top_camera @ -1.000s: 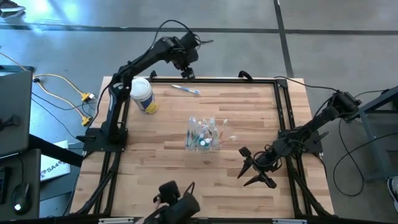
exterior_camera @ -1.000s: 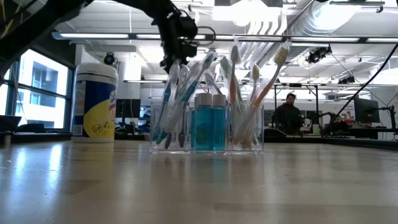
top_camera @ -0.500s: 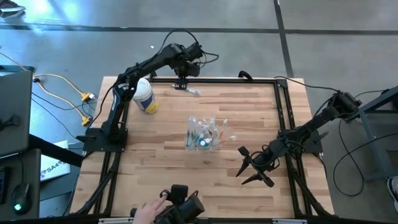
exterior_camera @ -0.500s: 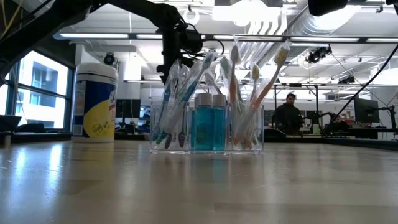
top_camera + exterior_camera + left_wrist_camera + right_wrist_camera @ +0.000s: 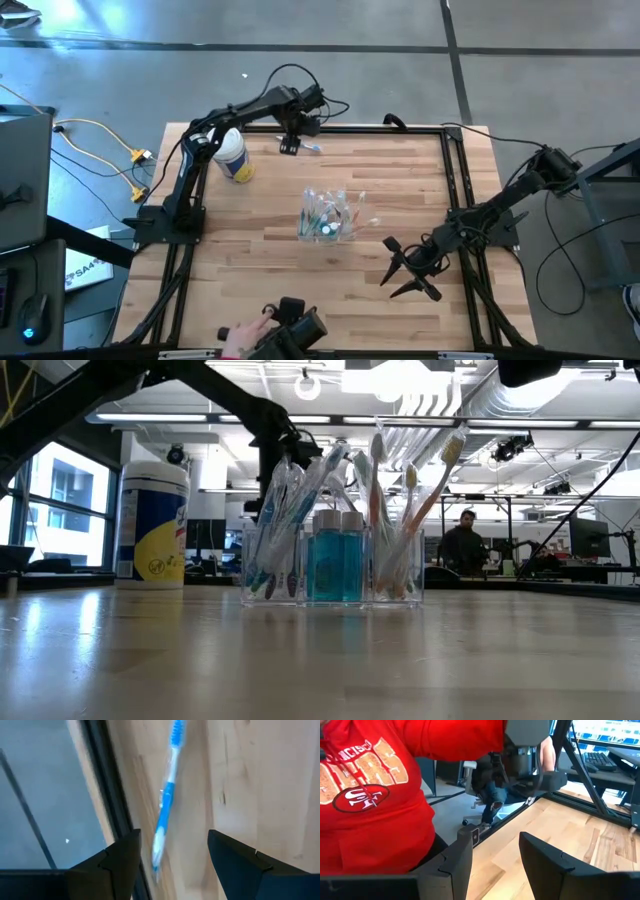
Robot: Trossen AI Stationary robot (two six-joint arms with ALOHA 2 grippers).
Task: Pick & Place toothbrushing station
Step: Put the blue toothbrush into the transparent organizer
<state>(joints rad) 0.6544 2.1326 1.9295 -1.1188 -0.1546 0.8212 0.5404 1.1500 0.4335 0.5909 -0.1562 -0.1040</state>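
The toothbrushing station [image 5: 328, 215] is a clear plastic holder full of pastel toothbrushes and blue white-capped tubes; it stands upright on its base at the table's middle and also shows in the low view [image 5: 330, 560]. A single blue toothbrush [image 5: 167, 795] lies flat on the wood by the far edge [image 5: 311, 147]. My left gripper [image 5: 289, 143] hangs open just above it, pointing down, one finger [image 5: 125, 855] on each side of the handle's end, touching nothing. My right gripper [image 5: 405, 272] waits open at the near right, above the table.
A white-lidded canister with a yellow label [image 5: 232, 155] stands at the far left. The black frame rail [image 5: 360, 128] runs along the far edge beside the lone toothbrush. A person's hand [image 5: 240, 338] shows at the near edge, and a person in a red top [image 5: 375, 795] stands close by.
My left gripper has come down toward the blue toothbrush at the far edge and has rolled about its own pointing line while staying open. A person's hand has come into view at the near edge. The toothbrush and the station have kept still.
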